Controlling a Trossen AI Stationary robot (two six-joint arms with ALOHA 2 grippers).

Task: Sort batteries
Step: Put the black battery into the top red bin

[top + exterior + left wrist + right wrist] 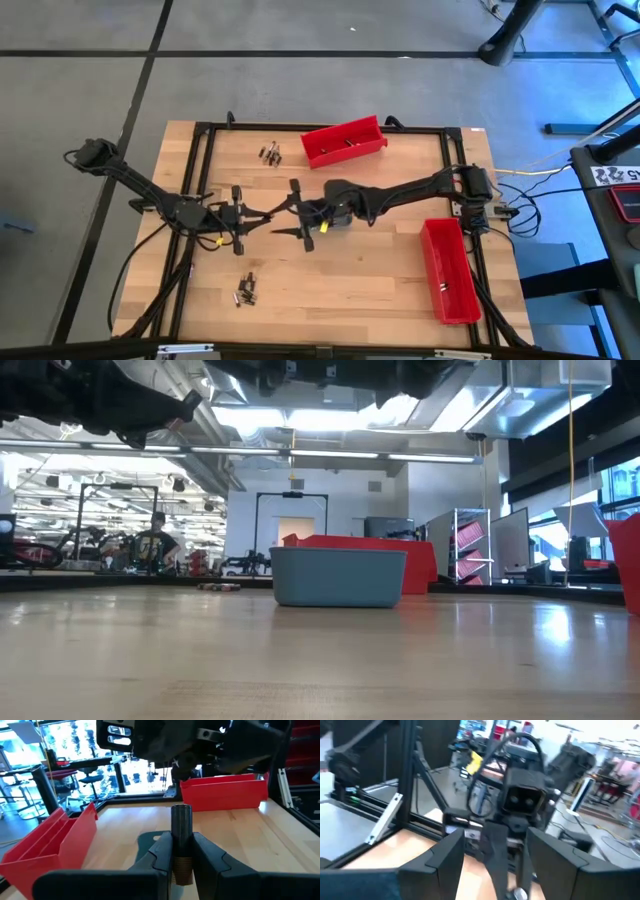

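Observation:
My left gripper hovers over the table's middle left, shut on one battery with a dark end and a copper-coloured end. My right gripper faces it from the right, open. Its two fingers stand on either side of the left gripper and touch nothing. The battery's silvery end shows between them. Loose batteries lie in a small heap at the far left and in another near the front. My left gripper pinches the battery's sides between its two fingers, around the copper-coloured half. The fingers reach out level, toward the table's right, and lie across the battery. The dark end sticks out past the fingers. The battery is lifted clear of the table.
One long red bin lies at the far edge and another along the right edge. A grey-blue tray stands mid-table, mostly under the right arm in the high view. A black frame borders the wooden table.

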